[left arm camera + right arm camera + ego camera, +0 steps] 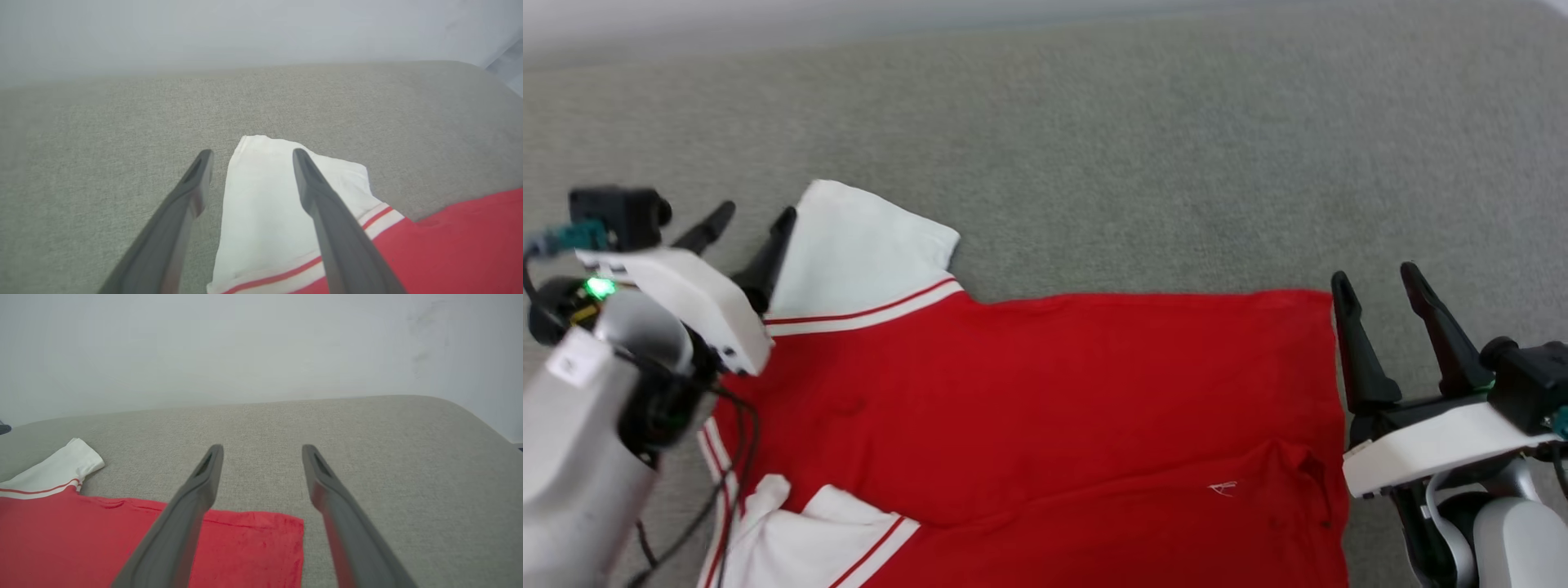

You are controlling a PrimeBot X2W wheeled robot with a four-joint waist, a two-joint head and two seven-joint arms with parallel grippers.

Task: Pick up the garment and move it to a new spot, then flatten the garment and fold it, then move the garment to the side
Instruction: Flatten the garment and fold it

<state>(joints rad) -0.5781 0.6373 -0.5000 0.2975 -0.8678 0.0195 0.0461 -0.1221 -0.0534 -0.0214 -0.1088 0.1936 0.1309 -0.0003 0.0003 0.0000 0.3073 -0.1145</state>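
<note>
The garment [1045,408] is a red T-shirt with white, red-striped sleeve ends, spread flat on the grey cloth surface. Its far sleeve [862,253] points up-left; a second sleeve [809,531] lies near the bottom edge. My left gripper [754,214] stands open at the left edge of that far sleeve, nothing held. In the left wrist view the white sleeve [261,204] lies between and under the left gripper [250,153] fingers. My right gripper [1376,276] is open just off the shirt's right edge. In the right wrist view the red corner [261,539] sits below the right gripper [261,447].
The grey upholstered surface [1135,163] stretches wide beyond the shirt to the back and right. A pale wall [245,347] rises behind its far edge. Cables [731,474] from my left arm hang over the shirt's left side.
</note>
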